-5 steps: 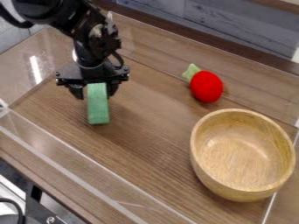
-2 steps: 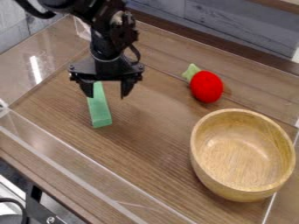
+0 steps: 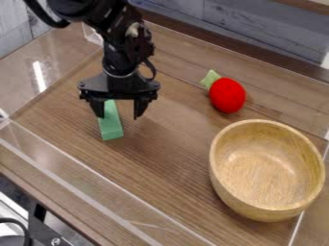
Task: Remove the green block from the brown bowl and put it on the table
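The green block lies on the table left of centre, outside the brown bowl. My gripper hangs just over the block's far end and points steeply down. It is open, one dark finger on each side of that end. Whether a finger touches the block I cannot tell. The bowl stands at the front right with nothing in it.
A red ball with a small green piece joined to it lies behind the bowl. Low clear acrylic walls edge the tabletop at the front and left.
The arm has shifted a little to the right and its wrist has changed its tilt. The green block has stayed in its place on the table. The fingers have stayed apart.
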Controlling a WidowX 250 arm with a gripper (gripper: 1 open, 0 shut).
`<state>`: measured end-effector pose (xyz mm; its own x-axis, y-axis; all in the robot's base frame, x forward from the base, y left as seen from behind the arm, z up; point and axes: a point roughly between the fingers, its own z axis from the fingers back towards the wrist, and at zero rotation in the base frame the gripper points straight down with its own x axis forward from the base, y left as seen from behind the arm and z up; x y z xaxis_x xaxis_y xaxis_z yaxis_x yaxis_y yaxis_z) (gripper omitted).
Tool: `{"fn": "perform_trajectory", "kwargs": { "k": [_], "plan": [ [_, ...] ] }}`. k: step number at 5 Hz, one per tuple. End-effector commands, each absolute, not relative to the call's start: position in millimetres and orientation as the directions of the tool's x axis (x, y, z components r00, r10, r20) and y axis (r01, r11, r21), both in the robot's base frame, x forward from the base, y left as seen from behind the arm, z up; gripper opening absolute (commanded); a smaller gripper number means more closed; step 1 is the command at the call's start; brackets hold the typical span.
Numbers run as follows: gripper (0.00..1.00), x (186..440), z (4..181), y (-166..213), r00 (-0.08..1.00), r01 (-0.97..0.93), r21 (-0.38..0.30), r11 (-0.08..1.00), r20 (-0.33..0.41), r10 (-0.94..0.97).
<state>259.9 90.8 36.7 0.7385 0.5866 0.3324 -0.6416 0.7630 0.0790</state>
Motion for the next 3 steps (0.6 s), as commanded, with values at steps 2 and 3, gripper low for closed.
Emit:
{"fn": "perform_trajectory", "kwargs": {
  "k": [2, 3],
  "plan": [
    [1.0, 273, 34.8, 112, 0.688, -0.697, 0.05, 0.715, 0.327, 0.648],
    [1.0, 273, 32.9, 119, 0.671, -0.719, 0.047, 0.693, 0.305, 0.676]
  ]
}}
